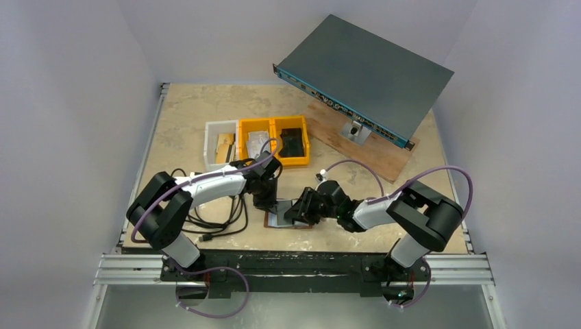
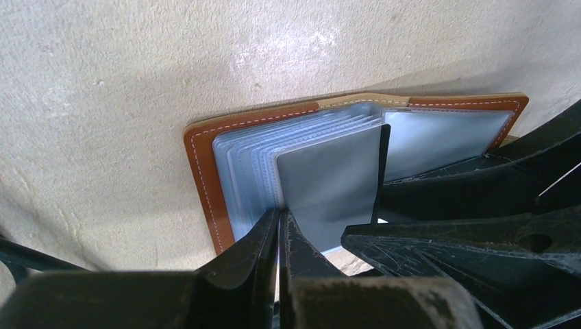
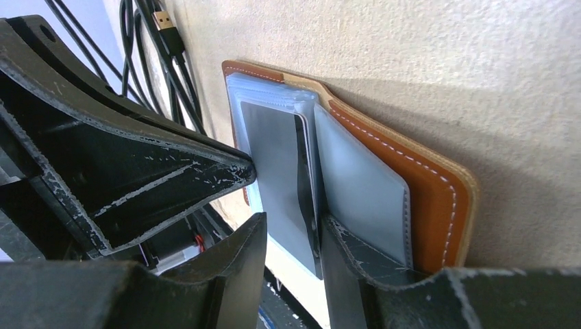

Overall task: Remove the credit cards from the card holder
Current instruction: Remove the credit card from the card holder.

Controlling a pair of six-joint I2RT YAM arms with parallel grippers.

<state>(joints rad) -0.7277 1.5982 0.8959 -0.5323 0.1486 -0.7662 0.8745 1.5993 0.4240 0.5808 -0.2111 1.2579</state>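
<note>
Left gripper [image 2: 277, 229] is pinched shut against the open card holder's [image 2: 205, 185] sleeves [image 2: 246, 164], right gripper's [image 3: 293, 232] jaws apart, astride one upright grey card [image 3: 274, 171] — holder flat on the table [image 2: 103, 103] between them.

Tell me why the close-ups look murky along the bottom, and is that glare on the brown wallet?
Left wrist view: the brown leather card holder is sharp, its clear pockets softly shiny; the left gripper's black fingers sit near the lens and blur. Right wrist view: the right gripper's fingers blur likewise, and a shadow edges the holder. Top view: even, soft light, no glare.
</note>
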